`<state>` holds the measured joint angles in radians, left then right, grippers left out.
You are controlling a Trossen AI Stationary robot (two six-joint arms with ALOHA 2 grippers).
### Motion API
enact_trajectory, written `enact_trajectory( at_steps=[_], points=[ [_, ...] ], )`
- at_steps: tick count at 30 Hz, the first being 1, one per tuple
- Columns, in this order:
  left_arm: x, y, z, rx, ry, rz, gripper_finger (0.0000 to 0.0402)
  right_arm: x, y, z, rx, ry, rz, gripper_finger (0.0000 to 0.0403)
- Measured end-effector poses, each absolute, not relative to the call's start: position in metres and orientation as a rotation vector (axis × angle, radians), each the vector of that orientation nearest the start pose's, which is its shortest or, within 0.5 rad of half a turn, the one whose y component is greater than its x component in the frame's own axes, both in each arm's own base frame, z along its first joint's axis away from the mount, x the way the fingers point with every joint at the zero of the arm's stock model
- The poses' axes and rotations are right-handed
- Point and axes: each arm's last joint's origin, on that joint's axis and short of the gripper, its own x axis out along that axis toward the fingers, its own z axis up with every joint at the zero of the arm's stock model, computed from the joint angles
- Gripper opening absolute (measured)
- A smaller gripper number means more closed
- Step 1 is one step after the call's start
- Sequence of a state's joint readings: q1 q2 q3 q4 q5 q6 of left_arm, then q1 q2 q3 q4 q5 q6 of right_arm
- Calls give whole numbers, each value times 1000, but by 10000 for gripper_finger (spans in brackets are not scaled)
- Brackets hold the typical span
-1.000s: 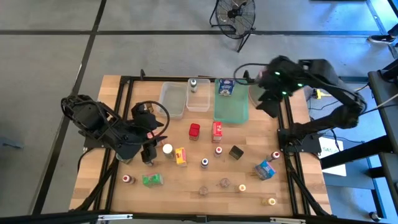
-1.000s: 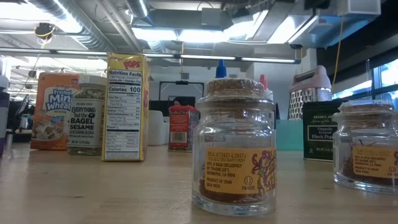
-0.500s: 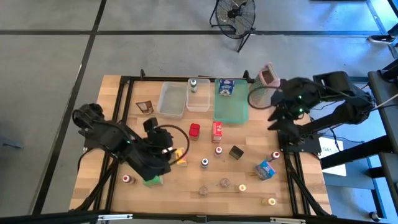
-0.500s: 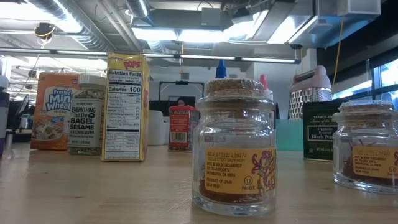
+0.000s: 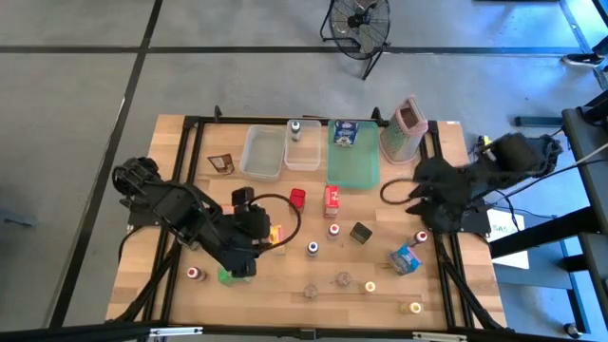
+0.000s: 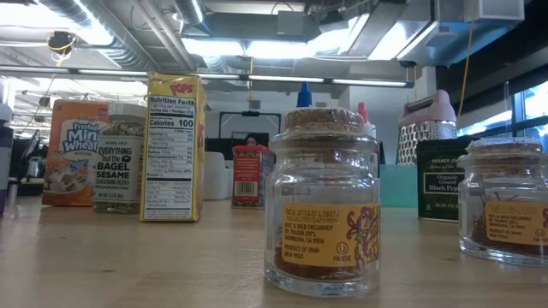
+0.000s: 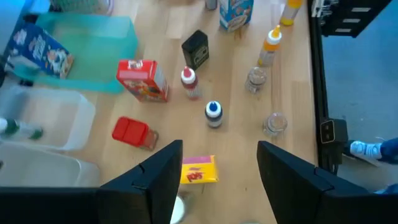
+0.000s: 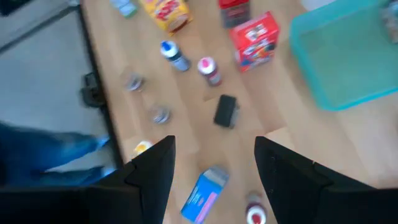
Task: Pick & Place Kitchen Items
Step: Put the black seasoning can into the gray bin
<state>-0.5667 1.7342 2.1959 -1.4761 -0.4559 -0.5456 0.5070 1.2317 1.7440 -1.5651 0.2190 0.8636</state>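
Fingers of the left gripper (image 7: 214, 177) are spread wide and empty, hovering over the yellow box (image 7: 198, 170) standing upright near the table's middle, just beside the red box (image 7: 143, 80). Right gripper (image 8: 211, 171) is also open, holding nothing, by the table's right edge above the blue box (image 8: 202, 196). Yellow box looks like light, stiff cardboard, somewhat crushable; likely best pinched gently across its narrow sides.

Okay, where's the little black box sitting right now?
In the high view the black box sits right of centre on the table, just right of the pink-capped bottle and below the green tray.
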Motion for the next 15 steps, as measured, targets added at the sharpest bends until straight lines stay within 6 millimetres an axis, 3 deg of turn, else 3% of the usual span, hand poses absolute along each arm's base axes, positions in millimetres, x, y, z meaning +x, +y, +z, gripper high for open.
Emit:
enact_trajectory(
  at_steps=[9,15],
  points=[
    [251,-154,452,19,926,38,203,169,113,385,341,1122,-337,222],
    [246,-156,453,38,937,23,205,182,143,336,322,1121,-307,222]
  ],
)
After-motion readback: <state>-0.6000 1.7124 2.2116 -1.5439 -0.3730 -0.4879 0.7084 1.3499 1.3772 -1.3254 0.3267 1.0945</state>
